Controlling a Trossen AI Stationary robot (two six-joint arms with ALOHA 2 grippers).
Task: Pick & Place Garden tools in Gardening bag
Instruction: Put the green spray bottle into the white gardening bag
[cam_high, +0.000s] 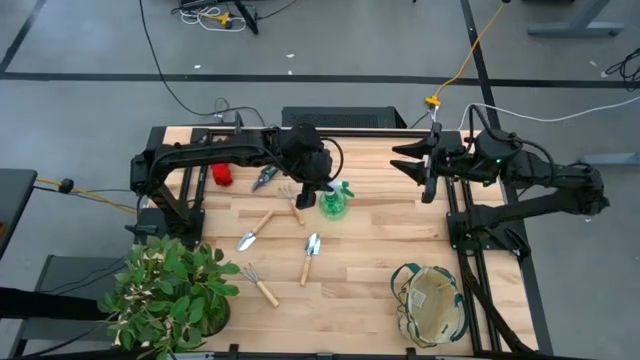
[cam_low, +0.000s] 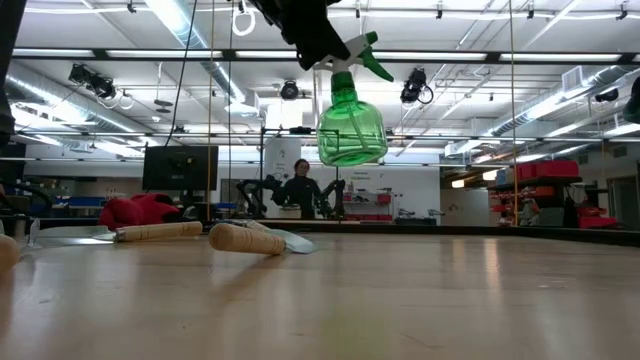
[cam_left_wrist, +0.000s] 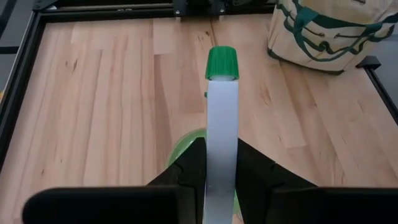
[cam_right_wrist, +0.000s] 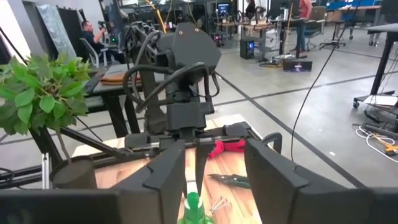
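A: From overhead, the left pincer (cam_high: 322, 196) sits over the middle of the desk (cam_high: 400, 225), clenched on the green spray bottle (cam_high: 334, 203), the green-and-white item among the tools.

B: And the others lie loose on the wood: red gloves (cam_high: 222, 176) by the left arm's base, dark shears (cam_high: 265, 178) beside them, two trowels (cam_high: 254, 231) (cam_high: 310, 258) and a rake (cam_high: 259, 285) nearer the front edge.

A: The gardening bag (cam_high: 429, 303) stands at the front right corner, mouth up, well apart from the bottle. The leafy plant (cam_high: 165, 290) fills the front left corner.

B: Right pincer (cam_high: 410, 160) is back by its own frame, jaws parted, holding nothing.

A: Down at desk level, the bottle (cam_low: 351, 118) hangs clear of the surface, gripped at its head. A wooden-handled trowel (cam_low: 259, 239) lies on the desk below, gloves (cam_low: 140, 211) farther off.

B: A person sits far back in the room.

A: Left wrist camera: the bottle's white head and green cap (cam_left_wrist: 221, 63) jut out between the dark fingers (cam_left_wrist: 186, 168), the bag (cam_left_wrist: 326, 31) beyond it at the desk's far corner.

B: Right wrist camera: its own fingers (cam_right_wrist: 273, 171) stand apart, the left arm opposite, gloves (cam_right_wrist: 225, 147) and shears (cam_right_wrist: 233, 180) beneath it.
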